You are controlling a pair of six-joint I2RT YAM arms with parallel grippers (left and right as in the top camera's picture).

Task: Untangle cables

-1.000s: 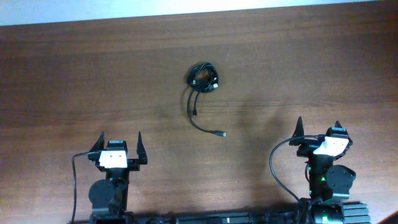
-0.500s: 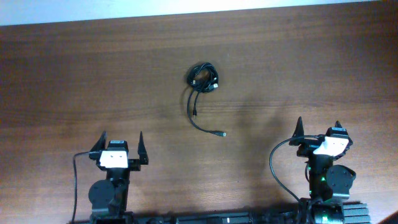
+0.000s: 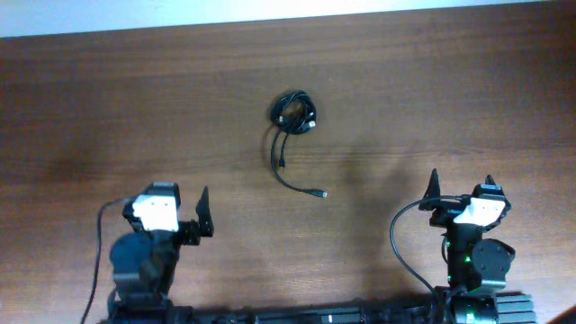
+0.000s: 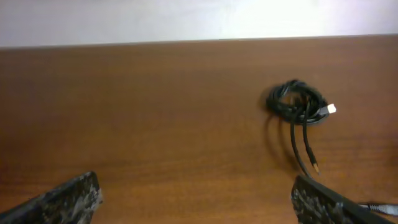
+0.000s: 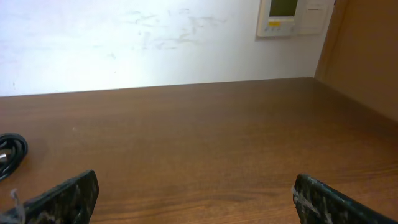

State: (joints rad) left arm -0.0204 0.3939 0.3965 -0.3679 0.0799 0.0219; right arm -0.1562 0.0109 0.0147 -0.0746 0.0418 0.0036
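Observation:
The cables (image 3: pixel 293 114) lie as a small black knotted bundle at the middle of the wooden table, with two loose ends trailing toward the front; one plug end (image 3: pixel 321 193) lies to the front right. In the left wrist view the bundle (image 4: pixel 298 104) sits ahead and to the right. In the right wrist view only a black loop (image 5: pixel 11 157) shows at the left edge. My left gripper (image 3: pixel 175 202) is open and empty at the front left, far from the bundle. My right gripper (image 3: pixel 461 183) is open and empty at the front right.
The table's far edge meets a white wall (image 5: pixel 124 43) with a wall panel (image 5: pixel 295 17). Thick black wires run by the arm bases (image 3: pixel 396 243). Bare wood (image 3: pixel 135 108) lies around the bundle.
My left arm has turned and risen a little, its gripper now angled toward the cables. The right arm and the cables have not moved.

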